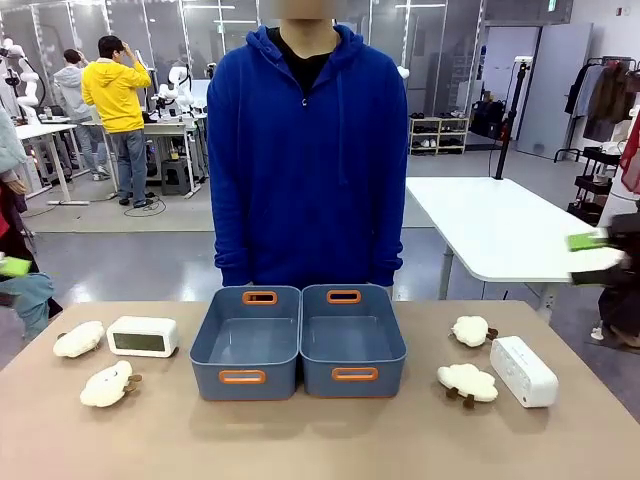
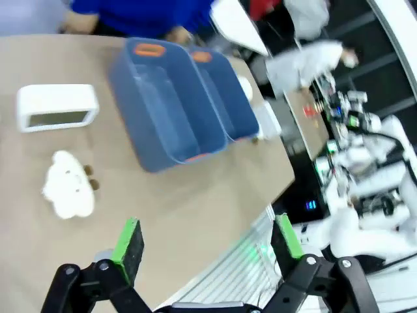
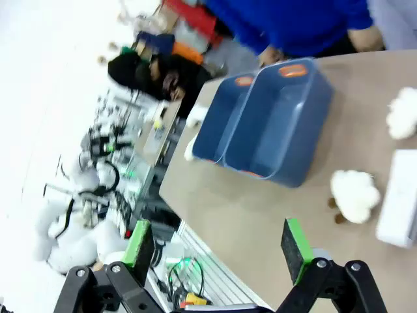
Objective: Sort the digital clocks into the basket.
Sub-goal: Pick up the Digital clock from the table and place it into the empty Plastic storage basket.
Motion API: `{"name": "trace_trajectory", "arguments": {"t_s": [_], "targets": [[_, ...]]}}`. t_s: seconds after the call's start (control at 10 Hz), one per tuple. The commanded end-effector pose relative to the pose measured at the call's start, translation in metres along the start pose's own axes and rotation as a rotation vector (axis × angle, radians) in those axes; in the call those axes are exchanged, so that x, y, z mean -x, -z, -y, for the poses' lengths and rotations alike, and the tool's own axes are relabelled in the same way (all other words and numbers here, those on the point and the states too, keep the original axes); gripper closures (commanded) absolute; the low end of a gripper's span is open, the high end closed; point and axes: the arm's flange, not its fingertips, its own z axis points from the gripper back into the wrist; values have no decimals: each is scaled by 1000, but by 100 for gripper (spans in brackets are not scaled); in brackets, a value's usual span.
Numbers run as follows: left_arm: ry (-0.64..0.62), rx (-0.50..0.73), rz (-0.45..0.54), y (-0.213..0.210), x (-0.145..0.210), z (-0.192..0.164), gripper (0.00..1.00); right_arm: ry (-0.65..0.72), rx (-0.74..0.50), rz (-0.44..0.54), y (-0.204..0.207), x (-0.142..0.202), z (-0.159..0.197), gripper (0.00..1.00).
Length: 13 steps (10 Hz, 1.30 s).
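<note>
left claw (image 2: 207, 240): fingers spread wide, nothing between them, hanging over the near edge of the desk (image 1: 320, 440).
right claw (image 3: 218, 249): also spread wide and empty, up over its own end of the desk.
left clock (image 1: 142, 337): on the desk just left of the left basket (image 1: 210, 375), near it but not touching, screen facing me.
left clock vs left claw: in the left wrist view it sits up and to the left of the claw, beyond a sheep toy (image 2: 67, 186). its long axis runs across the picture, the same way as the line between the fingers. i judge i need about a quarter turn of the wrist to close over its short side.
right clock (image 1: 523, 371): right end of the desk, well apart from the right basket (image 1: 385, 375), dotted face up, long axis slanting toward the near right corner.
right clock vs right claw: at the right edge of the right wrist view, partly cut off. its long axis runs up-down there, across the finger line, so i judge the fingers are roughly lined up and the move is sideways then down.
nearer arm: left arm for the left clock, right arm for the right clock.
baskets: side by side mid-desk, touching, both empty. i can't tell which one is the target.
risk: a sheep toy (image 1: 467, 382) lies just beside the right clock and could catch a finger.
</note>
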Motion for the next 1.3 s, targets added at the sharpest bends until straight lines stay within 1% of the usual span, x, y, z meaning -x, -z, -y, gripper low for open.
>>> {"name": "trace_trajectory", "arguments": {"t_s": [0.0, 0.1, 0.2, 0.3, 0.4, 0.5, 0.6, 1.2], "targets": [[14, -90, 115, -28, 34, 3, 0, -20, 76, 100, -26, 22, -3, 0], [34, -169, 142, -46, 43, 4, 0, -18, 113, 117, -40, 26, -4, 0], [34, -205, 184, -61, 51, 5, 0, -18, 136, 132, -49, 28, -7, 0], [24, -219, 203, -71, 58, 7, 0, -15, 148, 137, -52, 30, -10, 0], [14, -234, 229, -68, 59, 3, 0, -27, 156, 136, -51, 28, -11, 0], [-2, -223, 242, -62, 57, -1, 0, -47, 143, 125, -46, 25, -12, 0], [14, -193, 217, -97, 29, -3, 0, -11, 146, 137, -62, 24, -7, 0], [14, -193, 217, -97, 29, -3, 0, -11, 146, 137, -62, 24, -7, 0]]}}
